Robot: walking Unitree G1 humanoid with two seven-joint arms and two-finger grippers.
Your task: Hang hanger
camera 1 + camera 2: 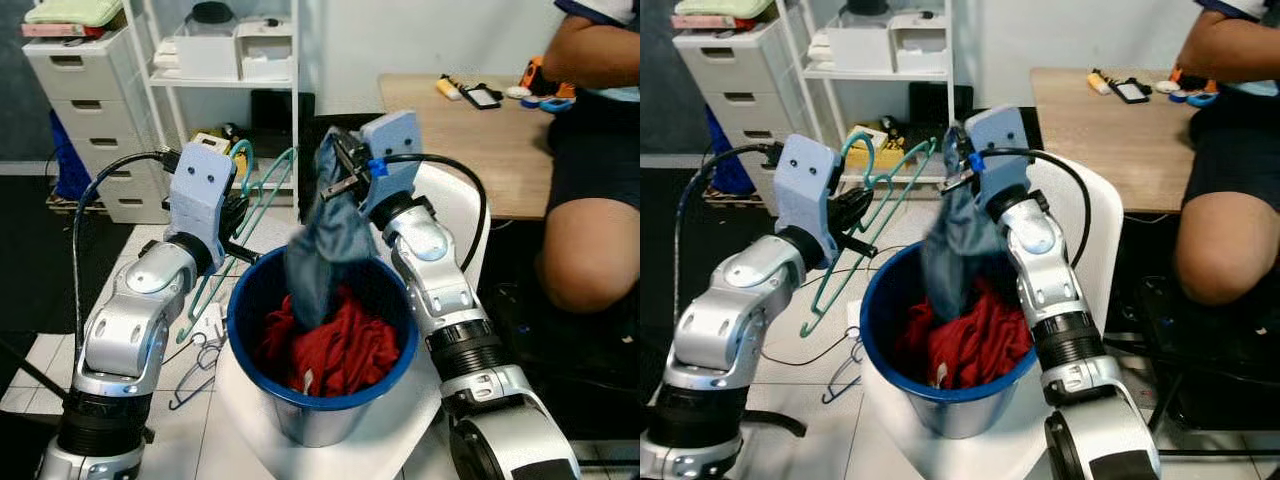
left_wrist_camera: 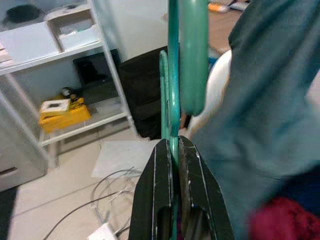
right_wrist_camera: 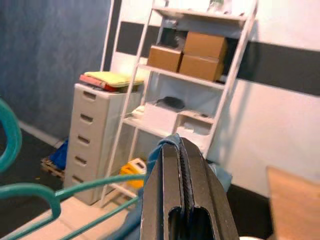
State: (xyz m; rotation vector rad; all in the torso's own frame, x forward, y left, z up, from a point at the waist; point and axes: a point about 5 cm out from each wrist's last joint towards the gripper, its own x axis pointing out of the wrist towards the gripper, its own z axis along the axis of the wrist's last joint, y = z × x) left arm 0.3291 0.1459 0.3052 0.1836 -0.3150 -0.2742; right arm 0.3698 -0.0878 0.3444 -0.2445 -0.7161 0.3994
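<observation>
My left gripper (image 1: 238, 212) is shut on a teal plastic hanger (image 1: 262, 190), held up to the left of a blue bucket (image 1: 250, 320); the hook (image 2: 192, 55) rises just past the fingers. My right gripper (image 1: 338, 172) is shut on a grey-blue garment (image 1: 325, 250), lifted so it hangs down into the bucket. Red clothing (image 1: 335, 345) lies in the bucket beneath it. The hanger's far end reaches close to the raised garment.
A white shelf rack (image 1: 215, 70) and a drawer unit (image 1: 85, 110) stand behind. Wire hangers (image 1: 200, 360) and cables lie on the floor at left. A seated person (image 1: 595, 150) is at a wooden table (image 1: 480, 130) on the right. A white chair (image 1: 455, 215) stands under the bucket.
</observation>
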